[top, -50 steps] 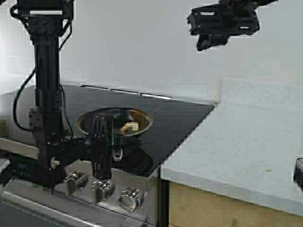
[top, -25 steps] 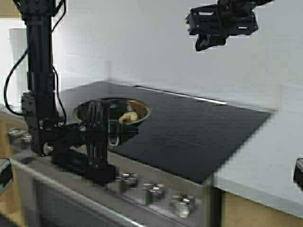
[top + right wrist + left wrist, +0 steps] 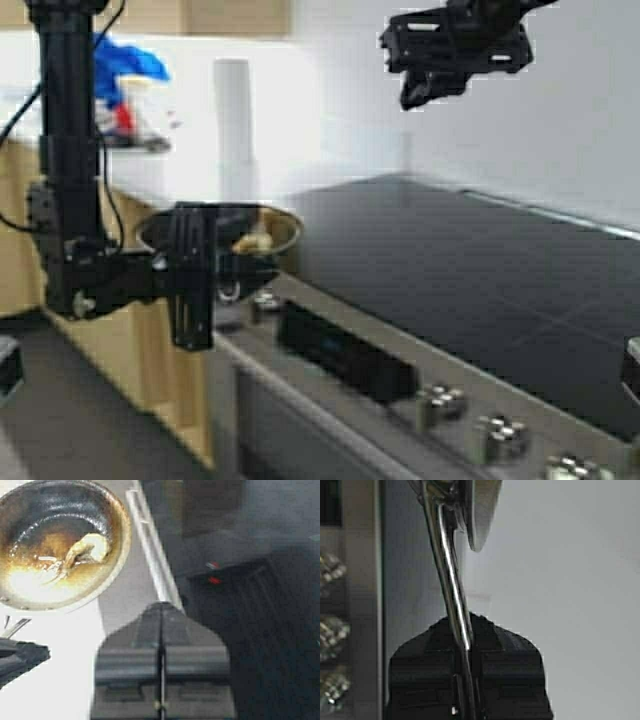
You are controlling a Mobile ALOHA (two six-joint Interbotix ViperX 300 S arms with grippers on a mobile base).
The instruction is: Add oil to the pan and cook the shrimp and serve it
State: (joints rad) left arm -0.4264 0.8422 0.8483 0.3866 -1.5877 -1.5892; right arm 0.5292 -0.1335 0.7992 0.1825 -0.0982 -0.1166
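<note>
1. The stove [image 3: 480, 290] is the largest thing in the high view: a flat, glossy black glass top over a brushed steel front with a dark display strip and a row of ribbed metal knobs [image 3: 500, 435].
2. A pale desk [image 3: 180, 170] runs along the wall to the left of the stove, above light wood cabinet fronts. A tall white cylinder [image 3: 234, 120] stands upright on it, with a blurred blue and red heap [image 3: 125, 75] farther left.
3. The left arm is a black column low on the left, its forearm reaching right to the left gripper [image 3: 192, 275]. The ribbed black jaws are clamped tight on the pan's handle; in the left wrist view the thin shiny steel handle [image 3: 451, 580] runs up out of the seam between them to the pan's rim.
4. The pan [image 3: 220, 235] is round, shallow, shiny steel outside and browned dark inside. It is held off the stove's left front corner, over the gap beside the cabinets rather than on the glass.
5. The right gripper [image 3: 455, 50] hangs high near the wall, well apart from the pan. In the right wrist view its grey jaws [image 3: 161, 655] meet along a thin seam and grip nothing.
6. The shrimp [image 3: 87, 550] is small, curved and pale tan. It lies inside the pan near the middle, on the browned, oily floor.
</note>
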